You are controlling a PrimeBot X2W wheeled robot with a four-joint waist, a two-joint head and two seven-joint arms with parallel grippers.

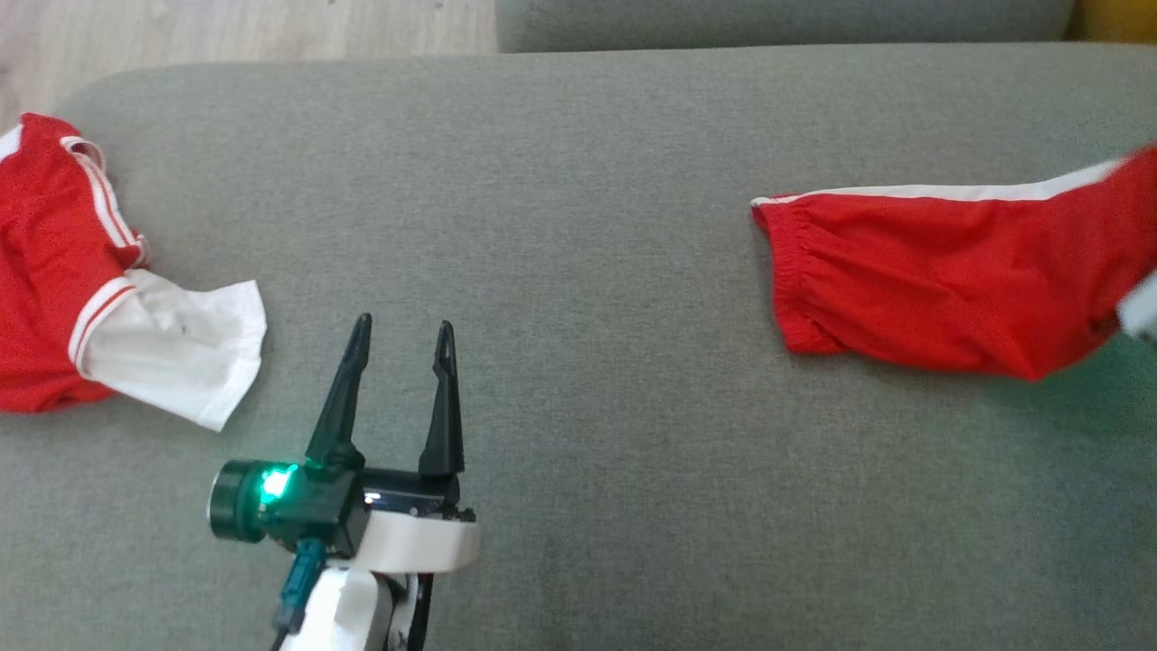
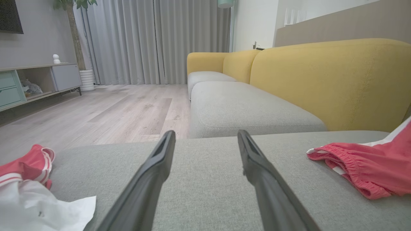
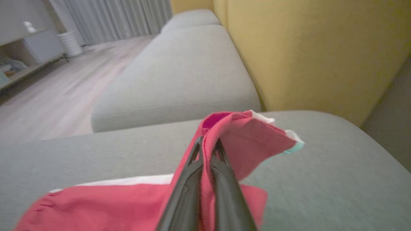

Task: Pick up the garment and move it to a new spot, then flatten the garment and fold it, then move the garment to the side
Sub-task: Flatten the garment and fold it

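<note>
Red shorts (image 1: 940, 289) with a white side stripe lie stretched across the right of the grey seat cushion (image 1: 578, 181); their elastic waistband faces left. My right gripper (image 3: 208, 144) is shut on a raised fold of the red shorts (image 3: 244, 138), lifting that end off the cushion. My left gripper (image 1: 404, 322) hovers open over bare cushion at lower centre, holding nothing and well left of the shorts. In the left wrist view my left gripper (image 2: 206, 133) points along the cushion, with the shorts (image 2: 369, 173) to its right.
A second garment, a red and white shirt (image 1: 54, 262), lies crumpled at the cushion's left edge, its white sleeve (image 1: 181, 348) close to my left gripper. The yellow sofa back (image 2: 321, 83) rises on one side, wood floor (image 2: 112, 112) lies beyond, and another grey seat (image 2: 240, 109) adjoins.
</note>
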